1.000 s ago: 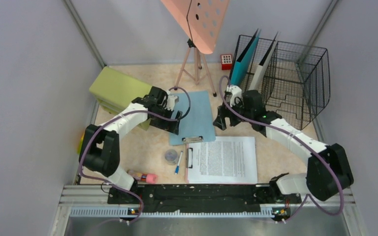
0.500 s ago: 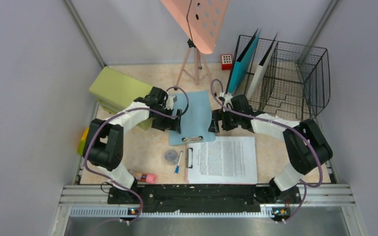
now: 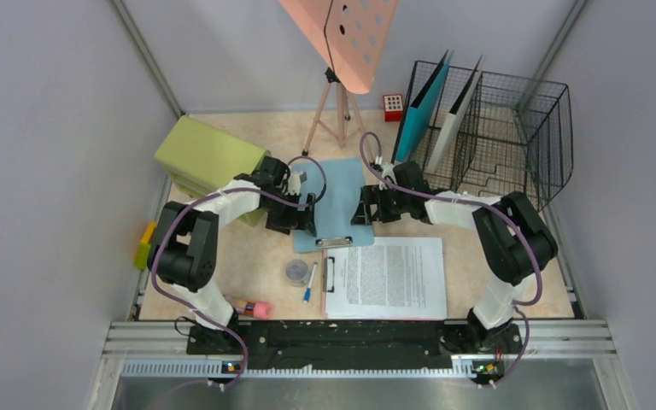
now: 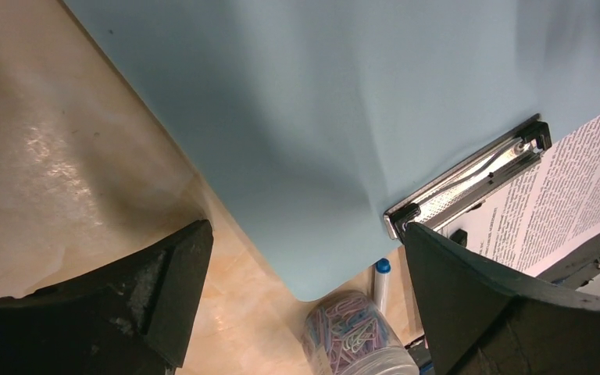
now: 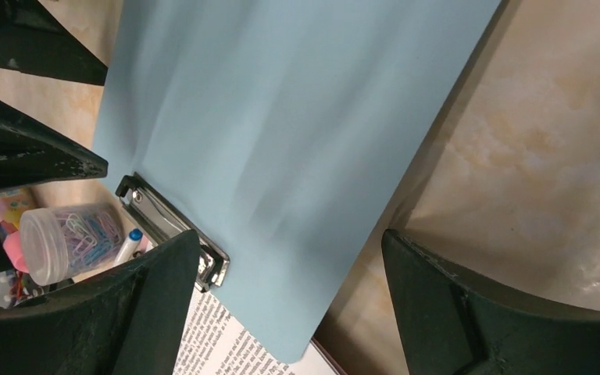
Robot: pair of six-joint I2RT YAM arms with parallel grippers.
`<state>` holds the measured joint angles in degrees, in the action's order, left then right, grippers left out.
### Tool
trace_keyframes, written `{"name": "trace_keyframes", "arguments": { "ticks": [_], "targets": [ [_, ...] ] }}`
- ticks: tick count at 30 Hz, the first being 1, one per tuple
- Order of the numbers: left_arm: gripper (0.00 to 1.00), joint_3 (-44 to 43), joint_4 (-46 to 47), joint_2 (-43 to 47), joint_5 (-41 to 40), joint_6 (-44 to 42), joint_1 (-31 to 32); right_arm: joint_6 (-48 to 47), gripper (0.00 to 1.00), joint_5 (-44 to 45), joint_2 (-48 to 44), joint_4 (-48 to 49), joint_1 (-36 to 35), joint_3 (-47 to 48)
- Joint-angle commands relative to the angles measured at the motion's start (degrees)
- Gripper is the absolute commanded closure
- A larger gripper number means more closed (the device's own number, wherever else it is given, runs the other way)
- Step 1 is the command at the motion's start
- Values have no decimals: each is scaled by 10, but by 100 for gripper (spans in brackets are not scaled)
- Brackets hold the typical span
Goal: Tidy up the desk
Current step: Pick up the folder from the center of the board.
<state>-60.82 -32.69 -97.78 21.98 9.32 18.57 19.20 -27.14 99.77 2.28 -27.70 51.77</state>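
The desk (image 3: 256, 256) fills the floor of the booth, closed in by grey walls on three sides and a rail along the near edge. It looks wider from side to side than from front to back, though the high camera angle makes that hard to judge.

On the middle of the desk lies a blue clipboard (image 3: 342, 201), flat, with its long axis running near to far and its metal clip (image 4: 469, 176) at the near end.

The left gripper (image 4: 301, 234) hangs over the board's left edge with its fingers (image 4: 164, 297) spread wide, one over bare desk and one over the board near the clip. They hold nothing.

The right gripper (image 5: 289, 234) straddles the board's right edge the same way, fingers (image 5: 437, 312) wide apart and empty. Whether any fingertip touches the surface cannot be told.
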Motion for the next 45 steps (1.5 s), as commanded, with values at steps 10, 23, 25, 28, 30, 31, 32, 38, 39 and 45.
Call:
{"name": "trace_keyframes", "arguments": {
  "ticks": [10,23,25,28,30,31,32,38,39,45],
  "targets": [
    [2,35,47,3,69,11,-2,93,17,-116,22,80,5,29],
    [1,35,47,6,86,4,-2,182,31,-204,-27,189,34,17],
    [1,35,47,9,87,2,-2,191,37,-214,-31,204,40,11],
    [2,34,45,12,92,-1,-2,205,46,-226,-37,228,45,1],
    [1,34,45,15,94,-3,-2,211,52,-231,-39,236,45,-2],
    [2,33,43,17,95,-4,-2,212,56,-233,-40,237,45,-3],
    [2,33,42,18,96,-6,-2,212,60,-232,-39,236,45,-2],
    [2,31,42,22,99,-8,-2,197,66,-220,-32,208,41,7],
    [2,31,42,21,101,-8,-2,195,66,-219,-31,206,38,8],
    [2,30,42,18,105,-10,-2,173,66,-205,-19,179,10,20]
  ]
}}
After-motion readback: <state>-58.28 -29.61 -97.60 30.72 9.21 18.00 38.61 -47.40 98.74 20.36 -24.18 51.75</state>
